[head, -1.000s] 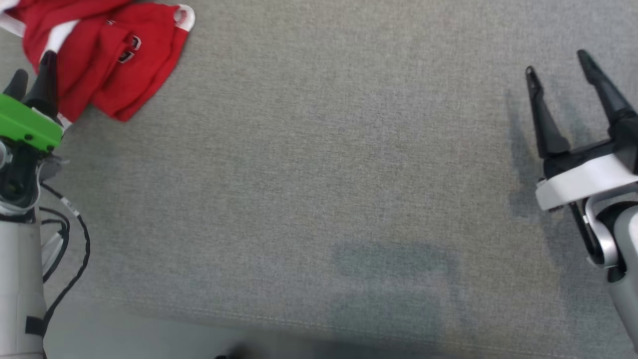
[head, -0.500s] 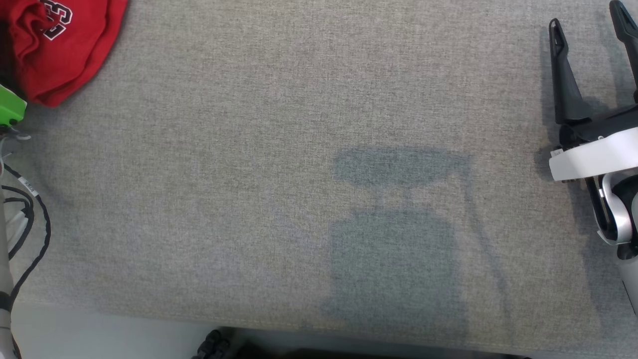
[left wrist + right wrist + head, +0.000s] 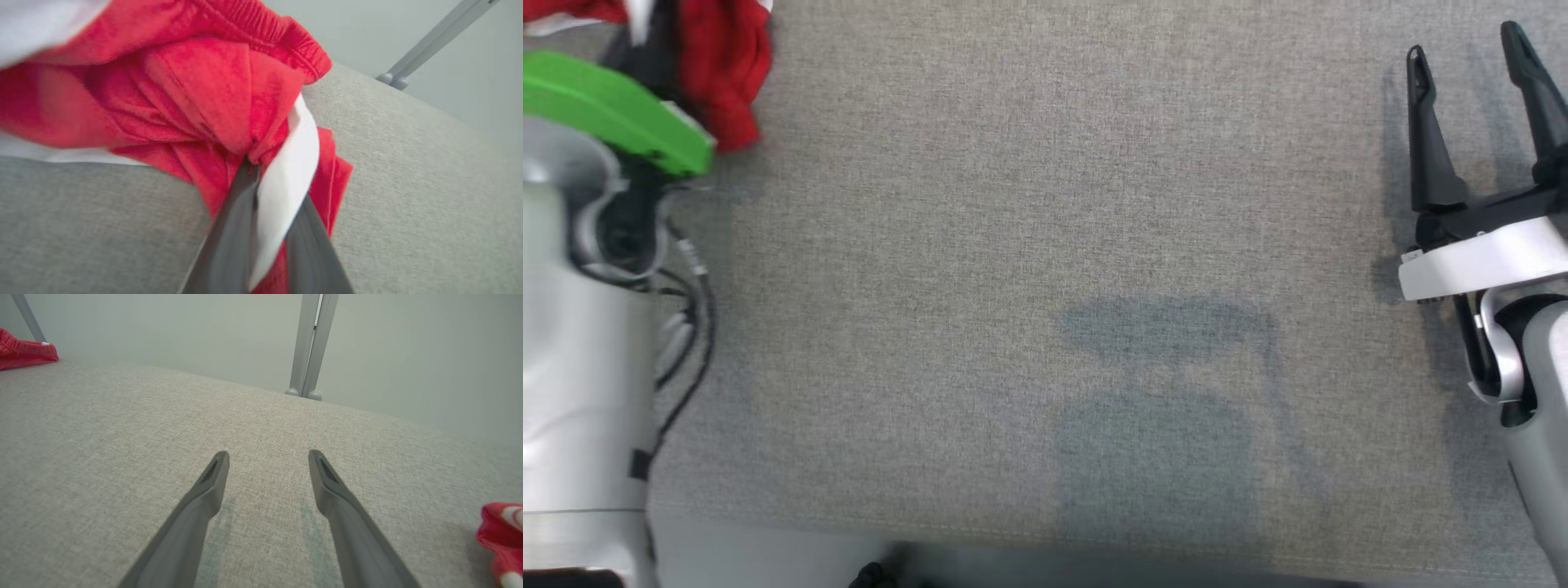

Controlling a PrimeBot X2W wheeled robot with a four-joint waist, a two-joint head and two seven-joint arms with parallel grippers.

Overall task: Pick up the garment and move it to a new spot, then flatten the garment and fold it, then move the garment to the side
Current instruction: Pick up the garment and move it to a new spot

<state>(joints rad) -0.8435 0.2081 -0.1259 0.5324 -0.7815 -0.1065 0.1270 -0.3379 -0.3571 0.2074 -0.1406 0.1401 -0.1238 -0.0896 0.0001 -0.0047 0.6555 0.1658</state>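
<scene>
Upper left of head view: red garment (image 3: 723,73) with white trim, bunched on the grey worktop (image 3: 1045,204). Left gripper (image 3: 254,171) is clenched on it; in the left wrist view red cloth and a white band are pinched between the fingers. Right edge of head view: right gripper (image 3: 1463,49) released, fingers spread, well apart from the garment.

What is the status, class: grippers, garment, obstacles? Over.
Left gripper shut on red garment. Right gripper open above grey surface. Nothing seen in the way. Over.
</scene>
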